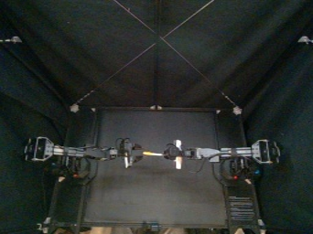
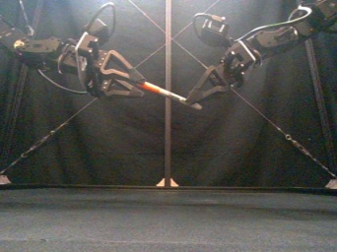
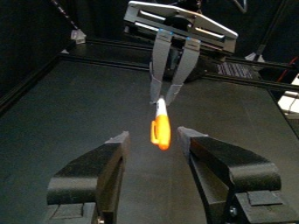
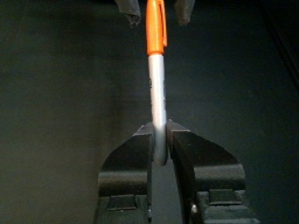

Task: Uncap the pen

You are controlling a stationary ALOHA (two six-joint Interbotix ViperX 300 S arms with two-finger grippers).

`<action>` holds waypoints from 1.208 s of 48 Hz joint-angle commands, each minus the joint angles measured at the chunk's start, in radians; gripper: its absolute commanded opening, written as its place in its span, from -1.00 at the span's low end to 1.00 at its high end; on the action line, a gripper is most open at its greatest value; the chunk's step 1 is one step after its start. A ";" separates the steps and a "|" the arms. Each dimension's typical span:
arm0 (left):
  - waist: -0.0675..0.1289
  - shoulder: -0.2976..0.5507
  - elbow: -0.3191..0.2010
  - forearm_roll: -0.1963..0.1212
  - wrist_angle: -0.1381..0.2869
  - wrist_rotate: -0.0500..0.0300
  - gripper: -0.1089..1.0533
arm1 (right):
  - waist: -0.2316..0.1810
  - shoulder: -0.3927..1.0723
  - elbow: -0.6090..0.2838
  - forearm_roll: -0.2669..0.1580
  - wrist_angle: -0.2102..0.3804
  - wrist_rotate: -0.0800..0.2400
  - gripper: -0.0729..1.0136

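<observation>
A pen with a silver barrel and an orange cap hangs in mid-air above the table, held aslant between the two arms. My right gripper is shut on the barrel's end. My left gripper is open, its jaws standing on either side of the orange cap with a gap on each side. In the top view the pen lies between the left gripper and the right gripper, over the table's back half.
The black table lies bare below the pen. The black curtains close the back and sides.
</observation>
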 commanded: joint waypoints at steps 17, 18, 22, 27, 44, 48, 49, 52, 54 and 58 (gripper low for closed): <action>-0.002 0.055 -0.055 -0.017 -0.002 -0.0015 0.61 | 0.002 -0.005 -0.037 -0.011 -0.005 0.000 0.02; -0.002 0.057 -0.057 -0.017 -0.002 -0.0015 0.61 | 0.002 -0.003 -0.038 -0.011 -0.005 0.000 0.02; -0.002 0.058 -0.061 -0.015 0.000 -0.0015 0.61 | 0.003 0.000 -0.037 -0.009 -0.006 0.002 0.02; -0.002 0.058 -0.064 -0.015 0.000 -0.0015 0.61 | 0.005 0.006 -0.038 -0.009 -0.005 0.003 0.02; -0.002 0.061 -0.064 -0.015 0.015 -0.0015 0.34 | 0.005 0.011 -0.043 -0.009 -0.006 0.002 0.02; -0.002 0.061 -0.064 -0.015 0.017 -0.0015 0.17 | 0.005 0.011 -0.044 -0.011 -0.005 0.000 0.02; -0.002 0.061 -0.064 -0.017 0.017 -0.0015 0.13 | 0.005 0.011 -0.044 -0.009 -0.005 0.000 0.02; 0.000 0.060 -0.063 -0.017 0.015 -0.0015 0.03 | 0.003 0.011 -0.046 -0.011 -0.005 0.000 0.02; 0.000 0.057 -0.061 -0.017 0.017 -0.0015 0.00 | 0.003 0.011 -0.046 -0.011 -0.005 0.000 0.02; 0.000 0.046 -0.052 -0.017 0.017 -0.0015 -0.01 | 0.000 0.009 -0.040 -0.011 -0.005 0.000 0.02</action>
